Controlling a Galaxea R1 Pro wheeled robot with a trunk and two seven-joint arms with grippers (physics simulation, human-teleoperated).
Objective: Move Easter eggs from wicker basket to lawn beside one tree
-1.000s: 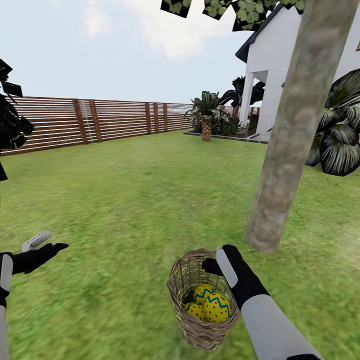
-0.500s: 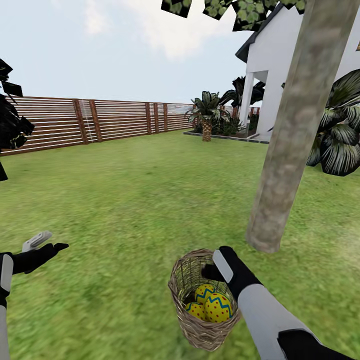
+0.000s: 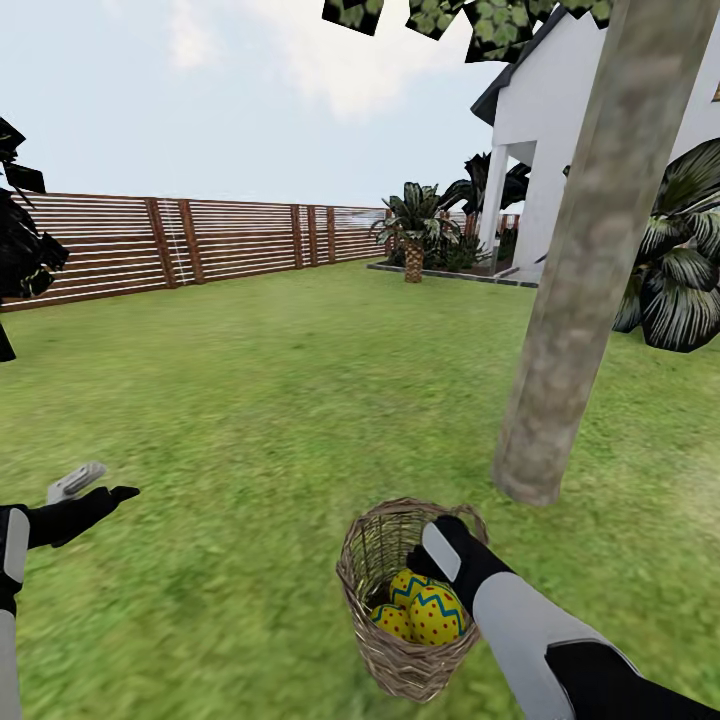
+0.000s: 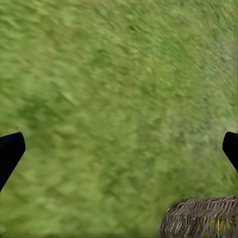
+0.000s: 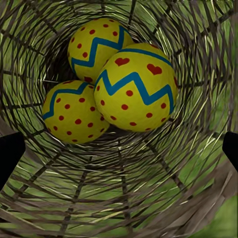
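From the head, the basket (image 3: 405, 600) sits on the lawn (image 3: 250, 420) just beside the tree (image 3: 575, 290) with all three eggs (image 3: 420, 612) inside, the right end effector (image 3: 440, 545) at its rim and the left end effector (image 3: 85, 492) spread, empty, well off to the side. The left wrist looks over grass past the basket's edge (image 4: 201, 218). The right wrist looks straight down at the eggs (image 5: 134, 89), fingers wide apart and empty, so I'd say the first pick is beginning: next, descend and clamp the top egg.
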